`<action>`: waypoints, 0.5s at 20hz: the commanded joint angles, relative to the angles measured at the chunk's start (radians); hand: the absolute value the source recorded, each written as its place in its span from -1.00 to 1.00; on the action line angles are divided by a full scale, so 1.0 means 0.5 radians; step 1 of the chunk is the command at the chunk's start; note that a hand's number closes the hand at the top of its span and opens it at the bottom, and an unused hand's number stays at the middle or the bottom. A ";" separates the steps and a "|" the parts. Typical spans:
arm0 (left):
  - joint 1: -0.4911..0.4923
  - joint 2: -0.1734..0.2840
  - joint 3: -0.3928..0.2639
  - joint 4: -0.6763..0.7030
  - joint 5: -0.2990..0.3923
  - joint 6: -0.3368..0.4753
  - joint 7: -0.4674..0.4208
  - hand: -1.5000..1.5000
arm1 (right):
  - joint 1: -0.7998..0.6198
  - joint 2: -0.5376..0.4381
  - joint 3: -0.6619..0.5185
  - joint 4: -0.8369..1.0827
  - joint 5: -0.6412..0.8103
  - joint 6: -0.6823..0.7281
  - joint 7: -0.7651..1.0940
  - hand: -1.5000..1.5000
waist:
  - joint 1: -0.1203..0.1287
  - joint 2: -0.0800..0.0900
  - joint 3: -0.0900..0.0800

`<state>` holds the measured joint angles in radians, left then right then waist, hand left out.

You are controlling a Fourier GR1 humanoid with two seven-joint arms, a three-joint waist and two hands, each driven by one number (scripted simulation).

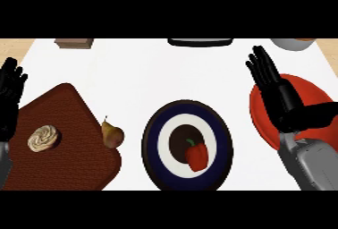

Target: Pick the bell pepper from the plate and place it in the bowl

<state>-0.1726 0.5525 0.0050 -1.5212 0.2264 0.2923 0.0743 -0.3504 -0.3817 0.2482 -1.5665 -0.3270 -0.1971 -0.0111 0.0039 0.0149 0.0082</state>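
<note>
The red bell pepper [196, 155] lies a little off-centre on the dark-rimmed plate [156, 147], which sits near the front edge of the tabletop [138, 67], about midway between its left and right edges. The right hand [280, 91] is up over the red bowl [317, 91] towards the right edge, fingers straight and spread, holding nothing and touching nothing that can be seen; its forearm covers much of the bowl's near side. The likeliest trouble from here, as a judgement, is the approach: the hand must swing left and down from above the bowl to the plate, and a low sweep could catch the bowl's rim and shove it, or knock the plate's edge and set the pepper rolling. The pepper looks smooth and rounded, lying on its side with the green stem up and to the left, so fingers closing off-centre may squeeze it sideways out of the grasp. A pear [112, 134] stands just left of the plate, touching the edge of the brown board [73, 116] that carries a swirled pastry [44, 138]; it should be out of harm's way. The left hand [10, 89] rests open, fingers up, at the left edge.
</note>
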 commanded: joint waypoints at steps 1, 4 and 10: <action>-0.034 -0.075 -0.041 0.098 -0.088 -0.006 -0.118 0.00 | 0.015 0.013 -0.063 0.295 -0.170 0.415 -0.282 1.00 | 0.004 -0.017 -0.014; -0.061 -0.062 -0.160 -0.036 -0.147 0.000 -0.062 0.00 | -0.100 0.039 0.116 0.204 -0.435 0.876 -0.191 1.00 | 0.071 0.000 -0.005; -0.125 -0.231 -0.369 -0.069 -0.268 0.084 0.058 0.00 | -0.080 -0.020 -0.082 0.899 -0.231 1.051 -0.837 -1.00 | 0.056 0.006 -0.006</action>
<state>-0.2263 0.4866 -0.1163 -1.5321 0.1322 0.3045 0.0664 -0.3945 -0.4035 0.2520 -1.3045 -0.4031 0.1813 -0.2471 0.0242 0.0183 0.0045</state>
